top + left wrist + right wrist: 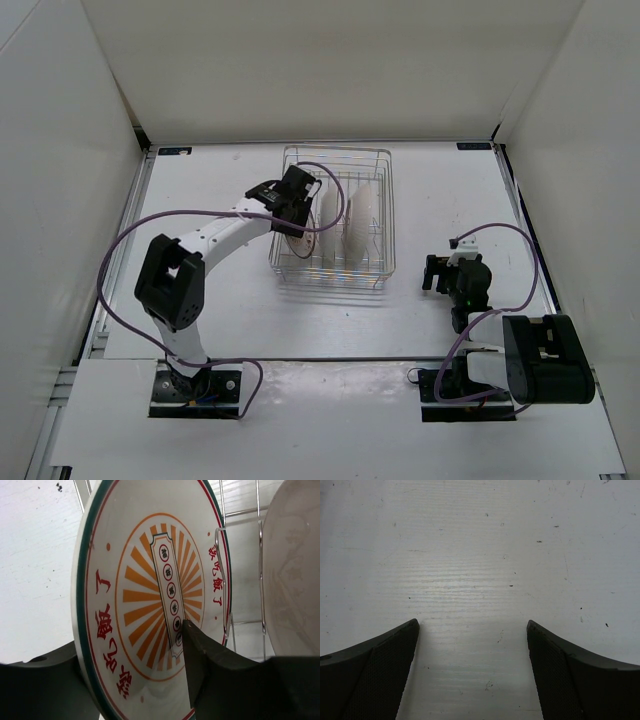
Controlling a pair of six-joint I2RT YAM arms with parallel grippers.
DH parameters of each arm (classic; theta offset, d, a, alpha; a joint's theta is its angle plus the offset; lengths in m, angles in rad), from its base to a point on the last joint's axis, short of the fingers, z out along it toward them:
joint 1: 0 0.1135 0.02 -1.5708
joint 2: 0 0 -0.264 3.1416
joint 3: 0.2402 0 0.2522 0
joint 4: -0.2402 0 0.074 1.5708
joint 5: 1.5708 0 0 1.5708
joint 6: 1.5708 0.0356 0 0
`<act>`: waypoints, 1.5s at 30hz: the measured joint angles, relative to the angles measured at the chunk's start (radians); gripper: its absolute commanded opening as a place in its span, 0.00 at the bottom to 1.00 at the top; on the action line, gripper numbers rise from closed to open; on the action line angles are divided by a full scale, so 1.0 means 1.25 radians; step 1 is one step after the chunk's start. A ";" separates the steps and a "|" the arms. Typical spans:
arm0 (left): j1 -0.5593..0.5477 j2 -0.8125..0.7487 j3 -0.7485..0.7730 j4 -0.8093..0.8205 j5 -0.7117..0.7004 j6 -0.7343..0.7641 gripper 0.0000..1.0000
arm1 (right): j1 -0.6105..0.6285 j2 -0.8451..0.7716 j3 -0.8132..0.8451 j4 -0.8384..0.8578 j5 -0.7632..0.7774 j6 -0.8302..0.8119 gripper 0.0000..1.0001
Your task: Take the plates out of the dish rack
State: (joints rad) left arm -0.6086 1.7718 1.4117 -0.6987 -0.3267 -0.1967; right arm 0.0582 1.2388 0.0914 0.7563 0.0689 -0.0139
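The silver wire dish rack (386, 205) stands at the middle back of the table, with three plates on edge in it. My left gripper (293, 203) reaches into its left side and is still part open around the plate with orange radial lines (145, 580), one finger (200, 655) on its face and the other behind it. That plate (297, 240) stands upright at the rack's left. A second plate (330, 212) and a third (362, 220) stand to its right; one shows in the left wrist view (292, 580). My right gripper (440, 272) is open and empty over bare table (472, 625).
Rack wires (260, 580) run between the plate between my left gripper's fingers and its neighbour. White walls enclose the table on the left, back and right. Bare table (200, 200) lies left of the rack and bare table (450, 200) lies to its right.
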 measured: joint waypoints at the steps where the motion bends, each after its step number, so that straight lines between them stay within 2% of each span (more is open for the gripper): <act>1: -0.006 0.005 0.009 -0.006 -0.005 -0.001 0.41 | 0.000 0.000 0.000 0.000 0.000 0.000 0.90; 4: -0.026 0.020 0.033 -0.013 -0.018 -0.004 0.38 | 0.000 0.000 0.000 0.000 0.000 0.000 0.90; 5: -0.033 0.023 0.039 -0.013 -0.021 -0.005 0.43 | 0.000 0.000 0.000 0.000 0.000 0.000 0.90; 8: -0.052 0.025 0.052 -0.017 -0.040 -0.002 0.68 | 0.000 0.000 0.000 0.000 0.000 0.000 0.90; 11: -0.071 0.025 0.063 -0.014 -0.070 0.019 0.78 | 0.000 0.000 0.000 0.000 0.000 0.000 0.90; 15: -0.087 0.025 0.067 -0.005 -0.108 0.029 0.79 | 0.000 0.000 0.000 0.000 0.000 0.000 0.90; 17: -0.087 0.025 0.067 -0.005 -0.131 0.028 0.78 | 0.000 0.000 0.000 0.000 0.000 0.000 0.90; 20: -0.081 0.024 0.066 -0.003 -0.149 0.024 0.62 | 0.000 0.000 0.000 0.000 0.000 0.000 0.90; 28: -0.076 0.016 0.065 0.017 -0.127 0.023 0.53 | 0.000 0.000 0.000 0.000 0.000 0.000 0.90; 31: -0.075 0.016 0.065 0.019 -0.114 0.018 0.46 | 0.000 0.000 0.000 0.000 0.000 0.000 0.90; 33: -0.075 0.016 0.065 0.021 -0.103 0.013 0.44 | 0.000 0.000 0.000 0.000 0.000 0.000 0.90; 34: -0.075 0.016 0.065 0.021 -0.099 0.012 0.39 | 0.000 0.000 0.000 0.000 0.000 0.000 0.90; 37: -0.075 0.015 0.066 0.033 -0.087 0.000 0.33 | 0.000 0.000 0.000 0.000 0.000 0.000 0.90; 45: -0.075 0.013 0.081 0.038 -0.059 -0.027 0.26 | 0.000 0.000 0.000 0.000 0.000 0.000 0.90</act>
State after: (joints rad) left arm -0.7025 1.7878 1.5124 -0.6506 -0.4000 -0.2310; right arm 0.0582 1.2388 0.0914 0.7563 0.0689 -0.0139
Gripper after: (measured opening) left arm 0.270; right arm 0.897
